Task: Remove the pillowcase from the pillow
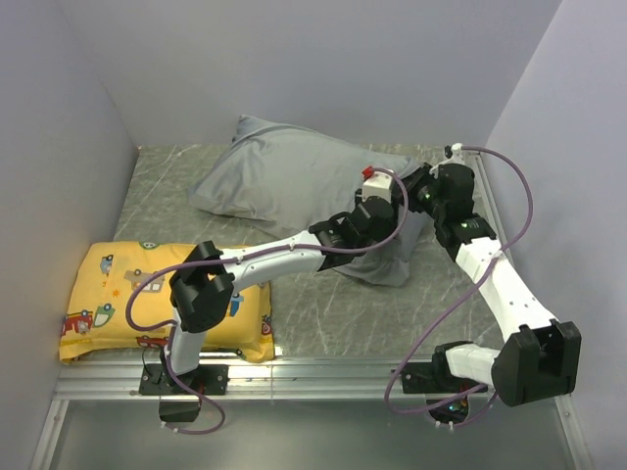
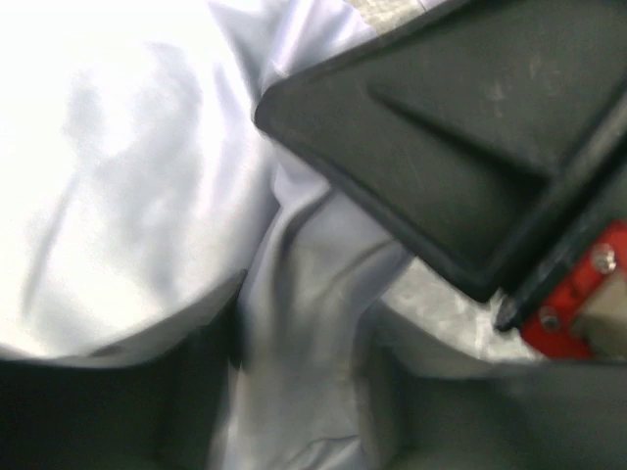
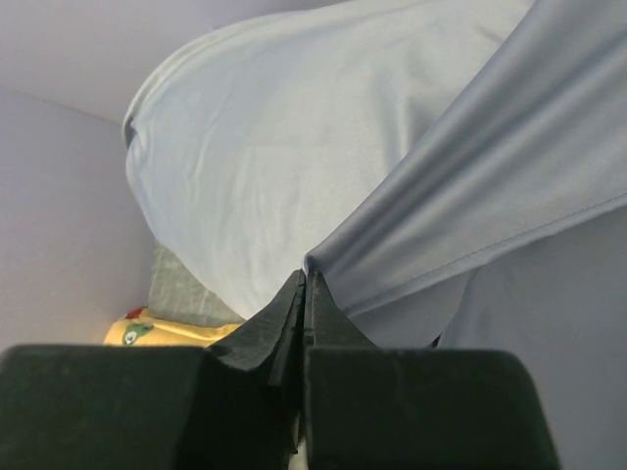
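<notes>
The grey pillowcase point(image 1: 284, 181) lies plump at the back of the table, and the pillow is hidden inside it. My right gripper point(image 1: 416, 196) is at its near right end. In the right wrist view this gripper point(image 3: 306, 279) is shut on the case's hemmed edge point(image 3: 490, 186), which runs taut to the right. My left gripper point(image 1: 377, 223) reaches the same end from the left. Its jaws stand apart, and a fold of the pillowcase point(image 2: 294, 245) rises between the left gripper's point(image 2: 299, 352) dark fingers. The other arm's black body point(image 2: 460, 127) crosses just above.
A yellow cushion point(image 1: 167, 299) printed with cartoon vehicles lies at the near left, beside the left arm's base. Grey walls close in the left, back and right sides. A metal rail point(image 1: 323, 377) runs along the near edge of the marbled table point(image 1: 333, 313).
</notes>
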Available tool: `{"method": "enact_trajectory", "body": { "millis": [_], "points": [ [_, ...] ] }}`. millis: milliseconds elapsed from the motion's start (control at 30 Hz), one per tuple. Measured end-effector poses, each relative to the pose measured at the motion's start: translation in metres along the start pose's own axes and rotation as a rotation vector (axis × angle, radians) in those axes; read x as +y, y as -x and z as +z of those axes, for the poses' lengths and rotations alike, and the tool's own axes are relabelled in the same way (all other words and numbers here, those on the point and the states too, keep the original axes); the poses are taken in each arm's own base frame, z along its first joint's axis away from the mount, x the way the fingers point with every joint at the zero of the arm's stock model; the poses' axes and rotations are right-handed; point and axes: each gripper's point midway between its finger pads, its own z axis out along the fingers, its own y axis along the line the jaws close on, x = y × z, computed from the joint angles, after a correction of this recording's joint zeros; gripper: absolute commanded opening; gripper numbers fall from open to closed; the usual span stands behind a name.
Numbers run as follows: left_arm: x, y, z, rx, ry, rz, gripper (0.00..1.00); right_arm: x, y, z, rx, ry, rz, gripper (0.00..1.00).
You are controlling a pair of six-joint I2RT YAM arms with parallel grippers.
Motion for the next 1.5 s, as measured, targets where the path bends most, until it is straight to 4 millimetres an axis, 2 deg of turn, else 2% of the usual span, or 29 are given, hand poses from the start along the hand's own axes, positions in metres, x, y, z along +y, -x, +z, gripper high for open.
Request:
{"method": "enact_trajectory", "body": {
  "millis": [67,100,233,300,400,467,500,533,600,667,767,900,1067,1167,1233,1267,1300,1367,1433,1467,1500],
  "points": [
    [0.001,-0.001,0.0,0.005,0.003,-0.006,0.31,-0.003,-0.002,-0.001,-0.005,-0.01,-0.005,0.0],
    [0.004,0.001,0.001,-0.001,0.018,-0.013,0.19,-0.003,-0.006,-0.004,0.009,-0.012,-0.008,0.0],
    [0.031,0.014,0.012,-0.026,0.076,-0.057,0.01,-0.001,-0.017,-0.013,0.034,-0.009,-0.029,0.0],
    [0.034,0.018,0.015,-0.036,0.078,-0.077,0.0,-0.002,-0.019,-0.013,0.034,-0.013,-0.039,0.01],
    [0.034,0.014,0.014,-0.028,0.076,-0.078,0.0,-0.007,-0.017,-0.014,0.019,-0.041,-0.043,0.06],
    [0.033,0.01,0.014,-0.021,0.071,-0.085,0.0,-0.011,-0.017,-0.017,0.012,-0.063,-0.049,0.14],
    [0.034,0.009,0.014,-0.019,0.073,-0.089,0.0,-0.013,-0.017,-0.019,0.007,-0.075,-0.053,0.27],
    [0.037,0.008,0.014,-0.016,0.082,-0.092,0.01,-0.016,-0.016,-0.021,0.0,-0.087,-0.058,0.33],
    [0.05,0.005,0.018,-0.01,0.11,-0.1,0.01,-0.023,-0.016,-0.029,-0.015,-0.114,-0.075,0.39],
    [0.064,0.002,0.022,-0.003,0.136,-0.114,0.01,-0.028,-0.017,-0.035,-0.028,-0.13,-0.088,0.4],
    [0.079,-0.001,0.027,0.007,0.154,-0.145,0.0,-0.041,-0.023,-0.043,-0.04,-0.164,-0.098,0.48],
    [0.083,0.0,0.031,0.013,0.141,-0.169,0.01,-0.056,-0.036,-0.048,-0.014,-0.206,-0.11,0.54],
    [0.085,0.002,0.034,0.023,0.122,-0.185,0.0,-0.058,-0.052,-0.039,0.041,-0.22,-0.156,0.66],
    [0.088,0.003,0.036,0.035,0.108,-0.202,0.0,-0.06,-0.062,-0.03,0.088,-0.231,-0.186,0.67],
    [0.093,0.005,0.04,0.042,0.098,-0.216,0.01,-0.062,-0.066,-0.02,0.118,-0.247,-0.203,0.65],
    [0.097,0.006,0.041,0.042,0.098,-0.225,0.01,-0.065,-0.067,-0.015,0.131,-0.261,-0.209,0.51],
    [0.101,0.007,0.043,0.044,0.097,-0.233,0.0,-0.067,-0.068,-0.011,0.14,-0.272,-0.216,0.43],
    [0.111,0.011,0.047,0.041,0.107,-0.248,0.01,-0.075,-0.071,-0.004,0.158,-0.304,-0.224,0.3],
    [0.12,0.015,0.049,0.038,0.121,-0.257,0.0,-0.082,-0.073,-0.004,0.162,-0.33,-0.228,0.24],
    [0.126,0.018,0.052,0.036,0.128,-0.264,0.0,-0.083,-0.072,-0.006,0.155,-0.34,-0.229,0.13],
    [0.132,0.02,0.055,0.033,0.132,-0.273,0.0,-0.084,-0.071,-0.008,0.149,-0.345,-0.231,0.08]
  ]
}}
